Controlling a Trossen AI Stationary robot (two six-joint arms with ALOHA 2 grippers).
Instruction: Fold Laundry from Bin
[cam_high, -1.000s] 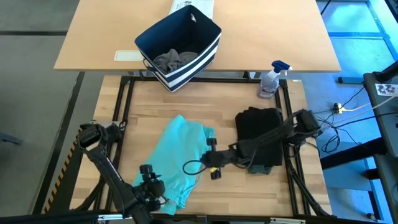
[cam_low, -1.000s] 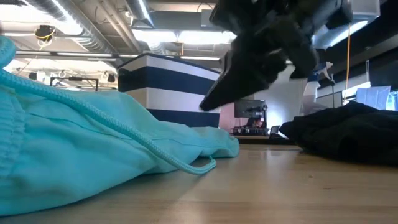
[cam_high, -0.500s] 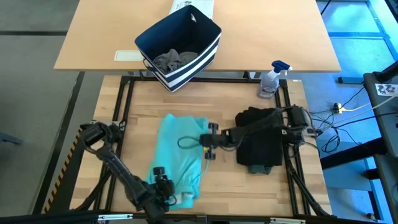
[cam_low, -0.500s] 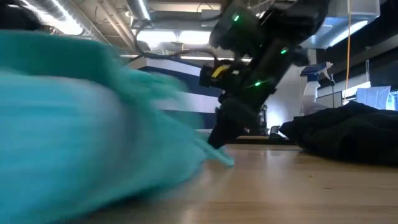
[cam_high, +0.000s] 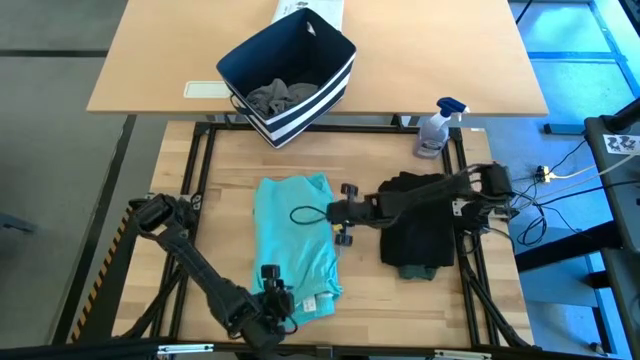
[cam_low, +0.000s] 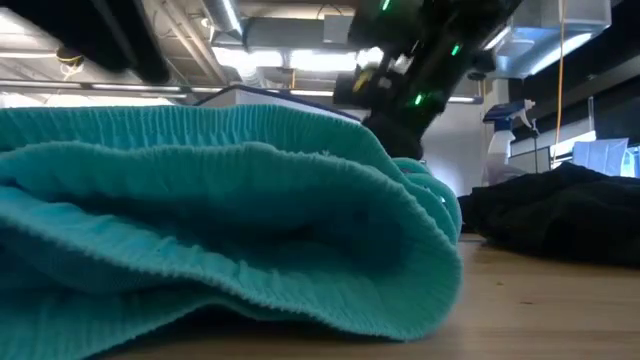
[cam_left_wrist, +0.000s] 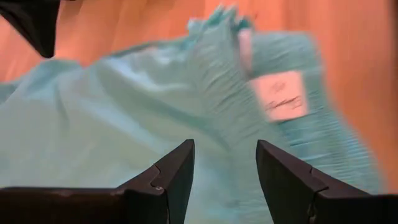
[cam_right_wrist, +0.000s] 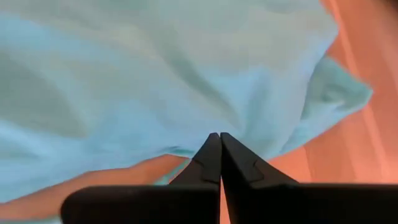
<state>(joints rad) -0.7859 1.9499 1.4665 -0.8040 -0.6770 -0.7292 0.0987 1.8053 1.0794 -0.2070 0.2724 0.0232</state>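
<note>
We see the left claw (cam_left_wrist: 224, 180) open over the teal shorts (cam_high: 295, 240); the right claw (cam_high: 333, 212) is closed at their edge, folded black laundry (cam_high: 418, 225) behind it.

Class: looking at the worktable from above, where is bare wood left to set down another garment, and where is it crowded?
Free: the strip between the bin and the teal piece, and the front right corner. Crowded: the middle, with the right gripper and black pile.

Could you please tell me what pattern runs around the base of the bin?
White stripes on navy blue around the bin, clearest in the high view.
</note>
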